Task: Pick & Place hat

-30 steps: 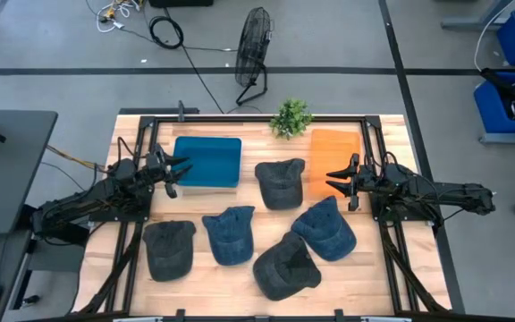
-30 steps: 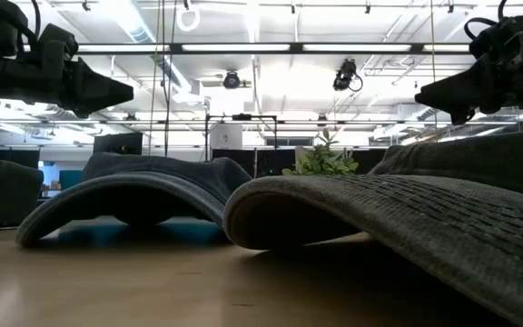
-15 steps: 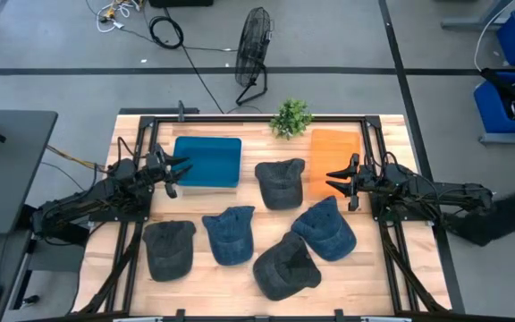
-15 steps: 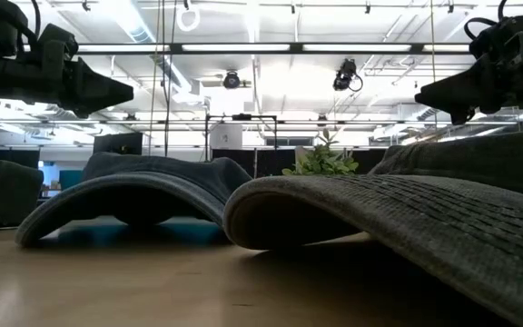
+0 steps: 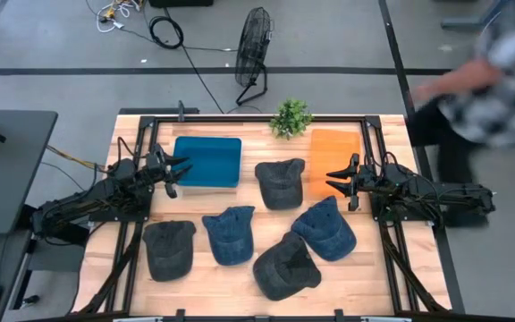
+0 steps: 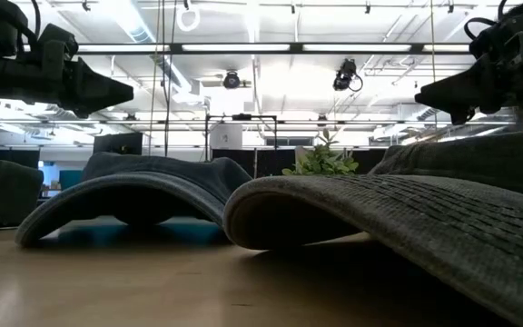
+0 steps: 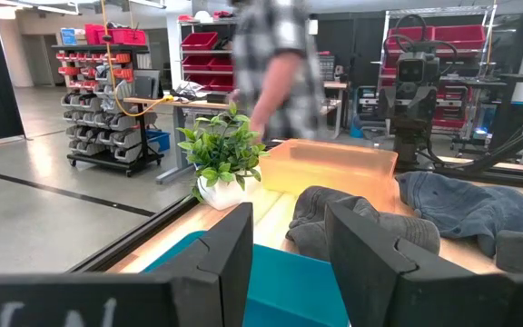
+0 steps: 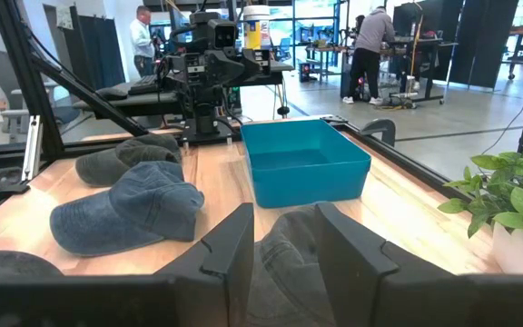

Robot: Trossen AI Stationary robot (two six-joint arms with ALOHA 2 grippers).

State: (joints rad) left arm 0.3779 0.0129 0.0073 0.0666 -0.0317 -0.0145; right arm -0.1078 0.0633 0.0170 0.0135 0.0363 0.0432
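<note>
Five caps lie flat on the wooden table: a dark grey cap (image 5: pixel 280 183) in the middle, a blue cap (image 5: pixel 229 234), a grey cap (image 5: pixel 169 249), a dark cap (image 5: pixel 286 266) near the front edge, and a blue cap (image 5: pixel 325 228). My left gripper (image 5: pixel 175 172) hovers open above the blue bin's left edge, pointing right. In its wrist view the left gripper (image 7: pixel 289 263) faces the middle cap (image 7: pixel 361 222). My right gripper (image 5: pixel 338 179) hovers open beside the orange bin, pointing left. The right gripper (image 8: pixel 284 259) looks over the same cap (image 8: pixel 289 241).
A blue bin (image 5: pixel 207 161) sits at the far left and an orange bin (image 5: pixel 335 152) at the far right. A small potted plant (image 5: pixel 291 117) stands at the far edge between them. A person (image 5: pixel 490 72) moves past the table's far right corner.
Both arms have kept still. A person has come into the high view on the right and moved along the table's right side toward its far corner, blurred.
</note>
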